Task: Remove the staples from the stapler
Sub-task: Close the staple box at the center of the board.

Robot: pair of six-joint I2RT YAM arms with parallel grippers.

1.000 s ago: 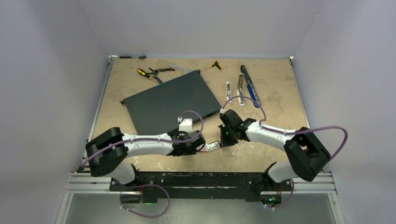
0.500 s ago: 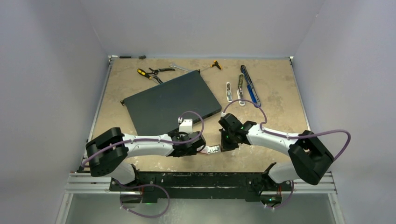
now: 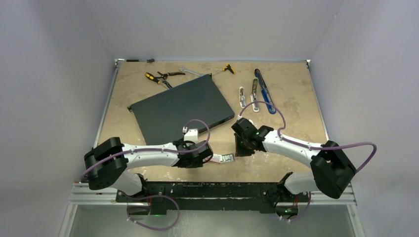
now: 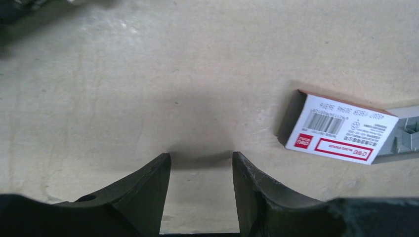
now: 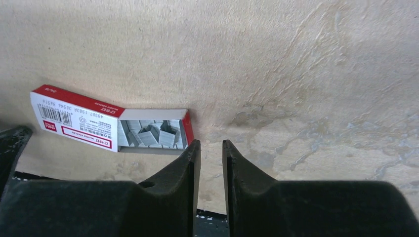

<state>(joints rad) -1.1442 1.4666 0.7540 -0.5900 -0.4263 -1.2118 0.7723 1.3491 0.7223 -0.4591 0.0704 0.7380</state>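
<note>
A small red-and-white box (image 3: 225, 158) lies near the table's front edge with its tray slid out. Silver-grey staples (image 5: 153, 132) lie loose in that tray; in the left wrist view only the tray's end (image 4: 406, 139) shows beside the box (image 4: 341, 129). My left gripper (image 3: 207, 156) is open and empty, left of the box (image 5: 74, 121), over bare table (image 4: 201, 155). My right gripper (image 3: 240, 150) is just right of the tray, jaws narrowly apart and empty (image 5: 211, 143). A long blue-and-black stapler (image 3: 264, 91) lies far back right, away from both grippers.
A dark flat panel (image 3: 180, 107) lies behind the left arm. Yellow-handled pliers (image 3: 160, 76), a wrench (image 3: 190, 71) and a small screwdriver (image 3: 228, 68) lie along the back edge. Two silver metal pieces (image 3: 242, 97) lie beside the stapler. The table's front edge is close below both grippers.
My left arm has drawn back only slightly to the left, away from the box. The box has shifted slightly toward the front edge and lies flatter. My right gripper has barely moved.
</note>
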